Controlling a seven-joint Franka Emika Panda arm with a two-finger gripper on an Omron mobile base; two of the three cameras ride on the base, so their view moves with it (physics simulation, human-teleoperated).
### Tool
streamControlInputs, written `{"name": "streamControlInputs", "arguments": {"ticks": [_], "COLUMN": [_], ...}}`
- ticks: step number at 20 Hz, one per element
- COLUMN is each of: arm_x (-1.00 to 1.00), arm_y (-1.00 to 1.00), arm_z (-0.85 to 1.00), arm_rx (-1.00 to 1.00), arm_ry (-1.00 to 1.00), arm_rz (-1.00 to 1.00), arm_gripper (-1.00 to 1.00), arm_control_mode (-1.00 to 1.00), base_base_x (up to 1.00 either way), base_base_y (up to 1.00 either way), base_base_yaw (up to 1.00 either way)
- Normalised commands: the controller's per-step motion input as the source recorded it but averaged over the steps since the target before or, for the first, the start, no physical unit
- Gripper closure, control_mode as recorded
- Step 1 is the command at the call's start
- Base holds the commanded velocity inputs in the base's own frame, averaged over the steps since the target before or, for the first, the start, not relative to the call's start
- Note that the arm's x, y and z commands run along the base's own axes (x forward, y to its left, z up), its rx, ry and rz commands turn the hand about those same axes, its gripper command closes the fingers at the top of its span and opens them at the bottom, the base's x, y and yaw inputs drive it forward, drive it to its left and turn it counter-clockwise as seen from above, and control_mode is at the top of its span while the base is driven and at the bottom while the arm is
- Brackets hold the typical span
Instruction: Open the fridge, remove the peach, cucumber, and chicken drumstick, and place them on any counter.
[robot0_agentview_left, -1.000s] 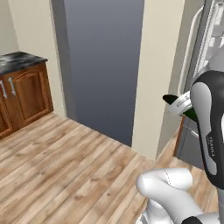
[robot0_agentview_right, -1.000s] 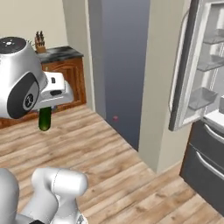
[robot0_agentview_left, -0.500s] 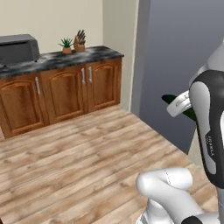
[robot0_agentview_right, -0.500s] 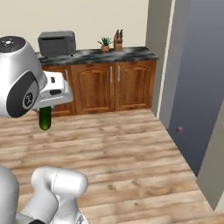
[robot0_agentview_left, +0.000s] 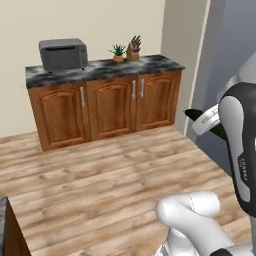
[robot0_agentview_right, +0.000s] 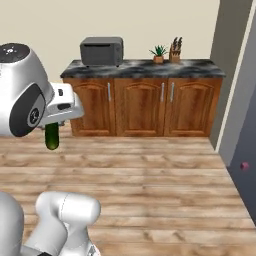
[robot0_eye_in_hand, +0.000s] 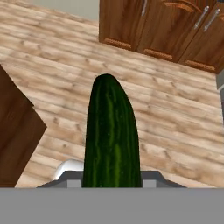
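Note:
A dark green cucumber (robot0_eye_in_hand: 111, 135) stands up in the middle of the hand view, over the wooden floor. My gripper (robot0_agentview_left: 208, 122) is shut on the cucumber (robot0_agentview_left: 194, 115), whose ends stick out on both sides of the hand. From the right, the cucumber (robot0_agentview_right: 52, 136) hangs below the white hand. The counter (robot0_agentview_right: 145, 66) with its marbled top and brown cabinets lies ahead across the floor, also seen as the counter (robot0_agentview_left: 102, 70) from the left. Fridge, peach and chicken drumstick are out of view.
On the counter stand a grey microwave (robot0_agentview_left: 63, 53), a small potted plant (robot0_agentview_left: 118, 51) and a knife block (robot0_agentview_left: 133, 48). A grey wall (robot0_agentview_left: 232, 65) rises at the right. A dark wooden cabinet corner (robot0_eye_in_hand: 15, 135) is close on the hand view's left.
The whole picture has swung: the open fridge has left the views and the counter with cabinets has come in. The cucumber stays held in my gripper.

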Motion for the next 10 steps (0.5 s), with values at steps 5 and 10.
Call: {"name": "streamControlInputs", "arguments": {"ticks": [5, 10], "arm_x": [0.00, 0.00], "arm_y": [0.00, 0.00], "arm_z": [0.00, 0.00], "arm_rx": [0.00, 0.00], "arm_ry": [0.00, 0.00], "arm_rz": [0.00, 0.00], "arm_gripper": [1.00, 1.00], "arm_control_mode": [1.00, 1.00], "base_base_x": [0.16, -0.65], "base_base_y": [0.12, 0.26], "base_base_yaw": [0.38, 0.80]}}
